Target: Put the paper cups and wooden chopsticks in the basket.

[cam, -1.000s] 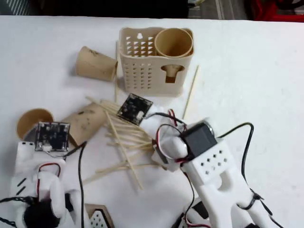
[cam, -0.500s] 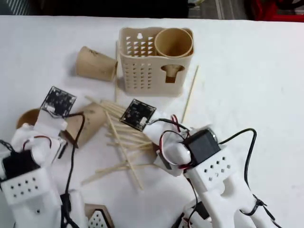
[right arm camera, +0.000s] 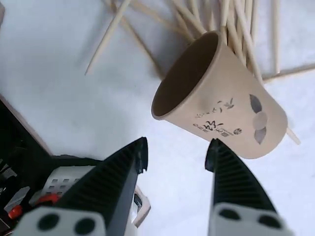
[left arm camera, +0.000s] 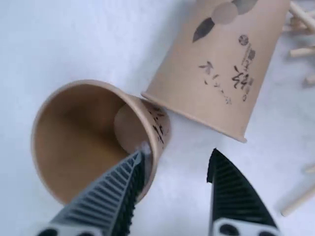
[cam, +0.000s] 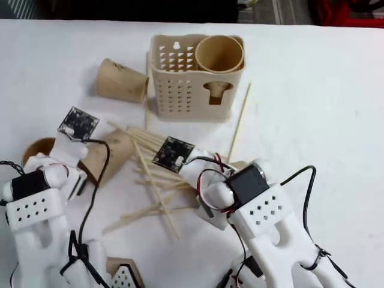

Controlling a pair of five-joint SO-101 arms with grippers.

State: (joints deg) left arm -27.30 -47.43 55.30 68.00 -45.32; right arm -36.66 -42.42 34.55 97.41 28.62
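Paper cups are mostly still out. A first cup (cam: pixel 219 54) stands in the basket (cam: pixel 192 96) by the far edge of the table (cam: pixel 318 78), and no chopsticks can be seen inside it. A second cup (cam: pixel 120 81) lies on its side just beside the basket, toward the left edge.

Near the left edge, an upright cup (left arm camera: pixel 78 132) is straddled at its rim by the left gripper (left arm camera: pixel 172 167). Its jaws are spread, one inside and one outside, and nothing is clamped yet. A toppled cup (left arm camera: pixel 221 64) touches the upright one.

The right gripper (right arm camera: pixel 174 157) is held agape just short of a fallen cup (right arm camera: pixel 221 98). That cup rests on the scattered chopsticks (cam: pixel 156 180) at mid-table and is probably the one hidden under that arm in the high view.

Dark brush-style characters and grey leaf marks are printed on the cups' sides, but no wording can be made out.
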